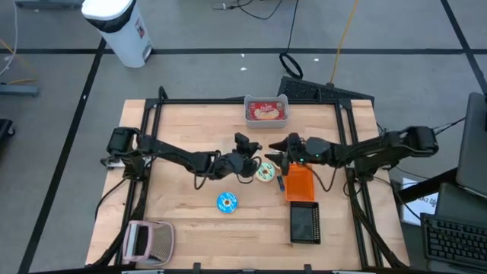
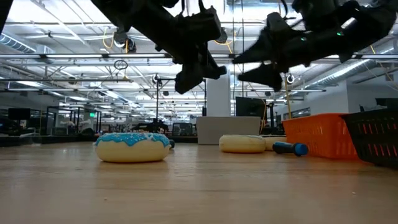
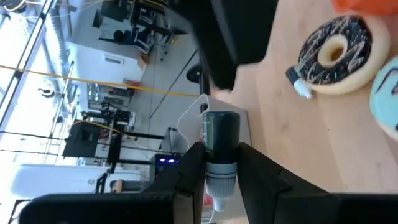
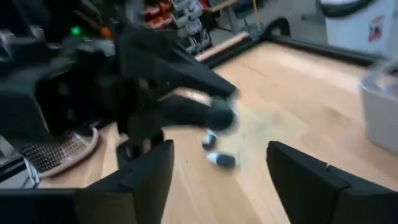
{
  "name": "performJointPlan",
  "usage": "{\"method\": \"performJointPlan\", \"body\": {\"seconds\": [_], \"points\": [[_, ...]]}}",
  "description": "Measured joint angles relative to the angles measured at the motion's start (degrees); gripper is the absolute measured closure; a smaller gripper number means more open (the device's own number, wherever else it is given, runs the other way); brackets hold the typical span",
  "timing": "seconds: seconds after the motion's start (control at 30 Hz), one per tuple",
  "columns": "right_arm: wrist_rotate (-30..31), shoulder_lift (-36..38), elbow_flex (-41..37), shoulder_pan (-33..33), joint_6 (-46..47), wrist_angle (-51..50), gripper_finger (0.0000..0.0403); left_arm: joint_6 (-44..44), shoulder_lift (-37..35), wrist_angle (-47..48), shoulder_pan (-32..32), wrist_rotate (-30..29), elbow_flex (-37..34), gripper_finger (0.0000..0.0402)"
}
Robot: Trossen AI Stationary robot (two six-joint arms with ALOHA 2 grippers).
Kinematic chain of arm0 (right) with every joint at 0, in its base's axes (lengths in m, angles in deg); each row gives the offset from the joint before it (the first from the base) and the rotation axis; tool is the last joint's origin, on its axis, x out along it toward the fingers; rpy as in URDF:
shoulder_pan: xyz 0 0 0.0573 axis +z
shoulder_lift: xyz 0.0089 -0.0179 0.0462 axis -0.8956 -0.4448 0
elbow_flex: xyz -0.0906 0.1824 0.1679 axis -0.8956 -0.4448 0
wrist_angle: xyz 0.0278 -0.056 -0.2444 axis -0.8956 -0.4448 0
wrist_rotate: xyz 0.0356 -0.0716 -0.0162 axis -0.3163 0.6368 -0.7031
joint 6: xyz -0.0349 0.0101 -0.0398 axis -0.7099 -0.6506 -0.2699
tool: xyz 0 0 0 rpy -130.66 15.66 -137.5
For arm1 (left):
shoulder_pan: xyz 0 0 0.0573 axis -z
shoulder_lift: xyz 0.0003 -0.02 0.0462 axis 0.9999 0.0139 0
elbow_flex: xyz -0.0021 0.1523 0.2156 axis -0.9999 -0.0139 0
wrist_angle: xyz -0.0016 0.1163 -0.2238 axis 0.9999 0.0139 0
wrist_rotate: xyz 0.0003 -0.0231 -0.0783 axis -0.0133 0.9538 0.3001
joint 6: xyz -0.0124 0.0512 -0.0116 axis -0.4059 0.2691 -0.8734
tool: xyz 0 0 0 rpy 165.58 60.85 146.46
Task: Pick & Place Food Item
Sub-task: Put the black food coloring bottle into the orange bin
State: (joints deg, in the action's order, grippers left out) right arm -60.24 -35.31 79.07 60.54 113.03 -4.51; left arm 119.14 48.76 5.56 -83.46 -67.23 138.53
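A blue-iced donut (image 1: 227,202) lies flat on the table toward the near edge. A second donut (image 1: 265,172), dark-iced in the left wrist view (image 3: 336,53), lies at mid-table beside the orange basket (image 1: 299,184). My left gripper (image 1: 245,157) hangs above the table just left of that donut, shut on a dark marker (image 3: 221,134). Facing it from the right, my right gripper (image 1: 280,152) also hangs above the table. It is open, with nothing between its fingers (image 4: 149,180). My left gripper pinches the dark marker between its two fingers (image 3: 194,163), on the barrel just above its pale grey end (image 3: 221,180). The dark end sticks out past the fingers. The marker is lifted clear of the table.
A grey tub of food (image 1: 266,112) stands at the far edge. A black basket (image 1: 304,224) sits near the front, right of centre. A pink-grey object (image 1: 148,240) lies at the near left corner. A small blue marker (image 2: 289,148) lies by the dark-iced donut.
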Motion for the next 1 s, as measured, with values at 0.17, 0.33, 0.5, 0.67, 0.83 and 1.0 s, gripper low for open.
{"method": "performJointPlan", "body": {"seconds": [0.17,0.33,0.5,0.67,0.83,1.0], "points": [[-0.1,-5.9,3.2,0.2,-0.6,1.9,0.0113,-1.5,0.0,0.4,-0.4,0.5,0.1,0.0323],[0.1,-9.5,4.0,-0.3,-0.5,8.1,0.0109,-1.5,-0.1,2.2,-0.4,1.1,0.1,0.0323],[0.2,-11.4,4.2,-1.1,-0.6,12.3,0.0128,-2.2,-0.1,1.9,0.0,1.5,0.1,0.0323],[0.2,-11.6,4.2,-1.8,-0.2,10.5,0.0154,-2.3,-0.1,1.5,0.2,3.1,0.1,0.0323],[0.2,-11.6,4.2,-1.8,-0.2,10.3,0.0193,-2.4,-0.1,1.5,0.2,3.5,0.1,0.0323],[0.1,-11.6,4.2,-1.8,-0.7,10.2,0.0245,-3.3,-0.1,1.3,0.2,3.5,0.1,0.0323]]}}
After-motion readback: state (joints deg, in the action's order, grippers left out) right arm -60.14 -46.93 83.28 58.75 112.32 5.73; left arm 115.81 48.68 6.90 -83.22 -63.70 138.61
